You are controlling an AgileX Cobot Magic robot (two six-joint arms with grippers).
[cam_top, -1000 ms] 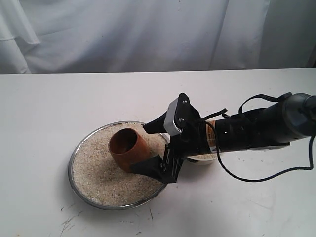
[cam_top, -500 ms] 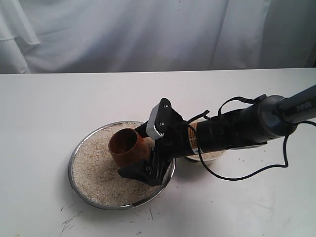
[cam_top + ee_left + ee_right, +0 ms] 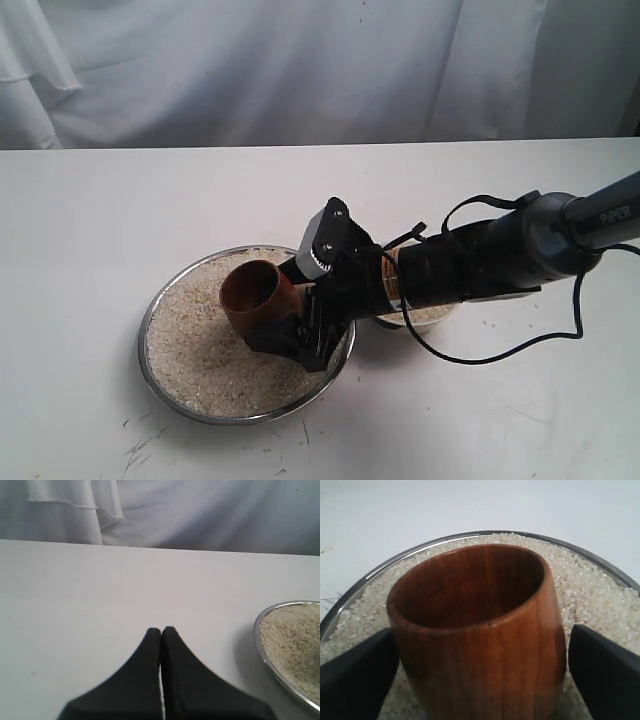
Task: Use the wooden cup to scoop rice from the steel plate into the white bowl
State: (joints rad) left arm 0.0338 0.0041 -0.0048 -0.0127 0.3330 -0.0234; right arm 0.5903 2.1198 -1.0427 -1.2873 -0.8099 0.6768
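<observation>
Jaws of the right gripper (image 3: 482, 672) stand apart, one black finger (image 3: 357, 677) on each side of the single wooden cup (image 3: 470, 645). One finger is at the cup's wall, and a narrow slit of rice shows between the other finger and the cup, so nothing is clamped. The cup stands mouth up in the rice (image 3: 200, 350), near the middle of the one steel plate (image 3: 144, 340), and its inside looks dark and bare. Rice covers the plate in a loose, pale layer out to the rim. There is one white bowl (image 3: 430, 317), just beside the plate's right edge. The right arm (image 3: 480, 265) lies low over it and hides most of it, leaving only a sliver of its pale rim in sight. Whether it holds anything cannot be told. The left gripper (image 3: 161, 635) has its two black fingers pressed together with nothing between them. It hangs over the bare white table (image 3: 100, 220), with the plate's rim off to one side of it. A white cloth (image 3: 250, 70) hangs behind the table.
</observation>
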